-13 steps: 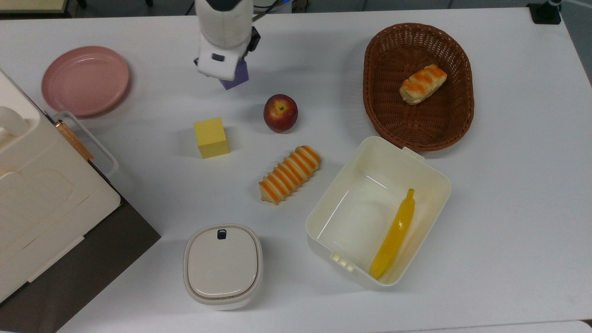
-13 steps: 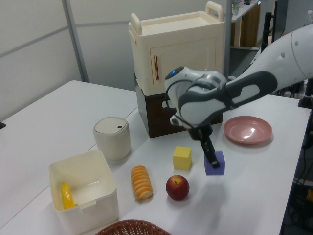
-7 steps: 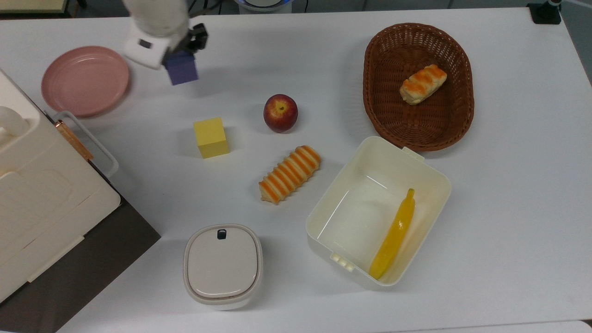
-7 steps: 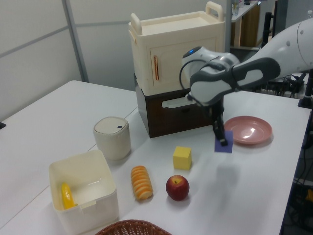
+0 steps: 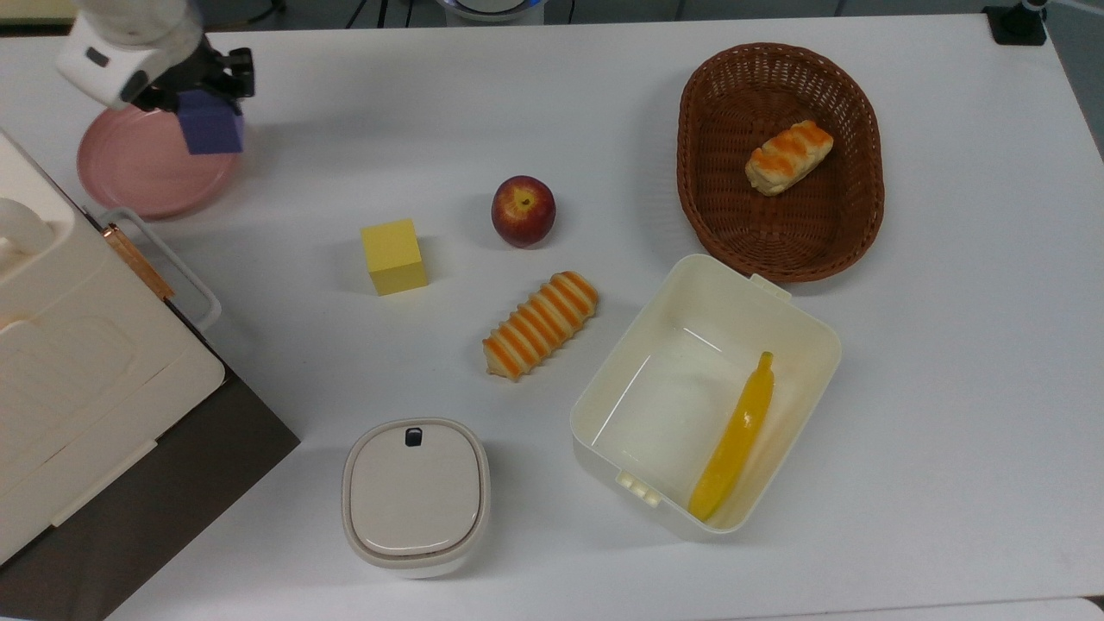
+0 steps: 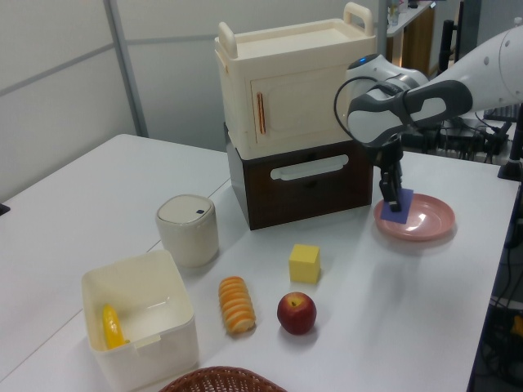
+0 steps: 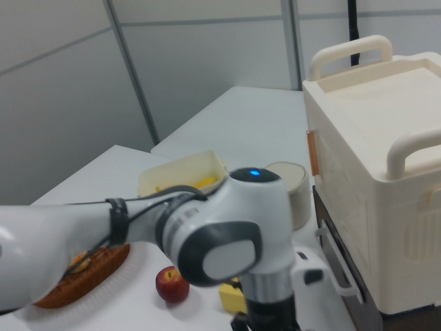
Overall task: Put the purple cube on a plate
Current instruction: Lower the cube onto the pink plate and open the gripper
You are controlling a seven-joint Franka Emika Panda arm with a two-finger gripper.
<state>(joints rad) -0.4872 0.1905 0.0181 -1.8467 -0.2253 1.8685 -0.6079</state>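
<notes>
Matte purple cube clenched in pincer above round pink plate.

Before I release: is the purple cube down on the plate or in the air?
In the air: the gripper holds the purple cube above the plate.

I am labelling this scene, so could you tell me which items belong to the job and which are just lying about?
In the job:
purple cube
gripper holding it
pink plate

Lying about:
yellow cube
apple
striped bread
wicker basket
cream box with a banana
lidded pot
</notes>
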